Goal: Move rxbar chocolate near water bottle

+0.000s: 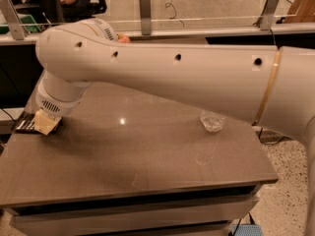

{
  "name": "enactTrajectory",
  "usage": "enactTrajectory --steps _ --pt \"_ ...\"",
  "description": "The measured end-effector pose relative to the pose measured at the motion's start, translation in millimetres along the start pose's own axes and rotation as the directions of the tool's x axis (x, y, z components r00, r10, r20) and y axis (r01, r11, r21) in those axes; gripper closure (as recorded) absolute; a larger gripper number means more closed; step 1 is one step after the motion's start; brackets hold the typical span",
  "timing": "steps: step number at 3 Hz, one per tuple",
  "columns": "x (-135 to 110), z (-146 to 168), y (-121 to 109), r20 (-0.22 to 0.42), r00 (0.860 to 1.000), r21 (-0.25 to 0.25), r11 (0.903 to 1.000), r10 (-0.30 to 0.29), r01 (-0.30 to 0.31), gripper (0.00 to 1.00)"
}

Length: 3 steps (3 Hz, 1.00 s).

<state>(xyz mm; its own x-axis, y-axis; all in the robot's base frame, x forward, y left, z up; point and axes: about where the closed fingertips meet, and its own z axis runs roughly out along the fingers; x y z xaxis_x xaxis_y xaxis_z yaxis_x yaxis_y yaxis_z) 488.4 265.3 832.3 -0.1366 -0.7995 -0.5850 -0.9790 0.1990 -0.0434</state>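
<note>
The rxbar chocolate [23,125] is a flat black bar with white print lying at the table's far left edge, partly covered by my gripper. My gripper [47,123] hangs from the white wrist right over the bar's right end, at or just above the tabletop. Only the clear ribbed bottom of the water bottle [212,121] shows, standing on the right part of the table. The rest of the bottle is hidden behind my big white arm [187,77], which crosses the whole view.
The brown table [128,166] has its front edge near the bottom and its right edge near the bottle. Behind it run a counter with a glass screen [206,9] and metal posts. An orange object [123,39] peeks over the arm. A person sits far back left.
</note>
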Motion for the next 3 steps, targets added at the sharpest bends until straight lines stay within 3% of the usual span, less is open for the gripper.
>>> enactTrajectory --steps 1,2,3 --pt "1 -9 2 0.004 1.000 0.012 0.9999 -0.001 0.001 0.87" --pt "5 -18 2 0.004 1.000 0.028 0.9996 -0.001 0.001 1.00" --pt "9 -42 -14 -0.014 1.000 0.076 0.9968 -0.023 0.024 1.00"
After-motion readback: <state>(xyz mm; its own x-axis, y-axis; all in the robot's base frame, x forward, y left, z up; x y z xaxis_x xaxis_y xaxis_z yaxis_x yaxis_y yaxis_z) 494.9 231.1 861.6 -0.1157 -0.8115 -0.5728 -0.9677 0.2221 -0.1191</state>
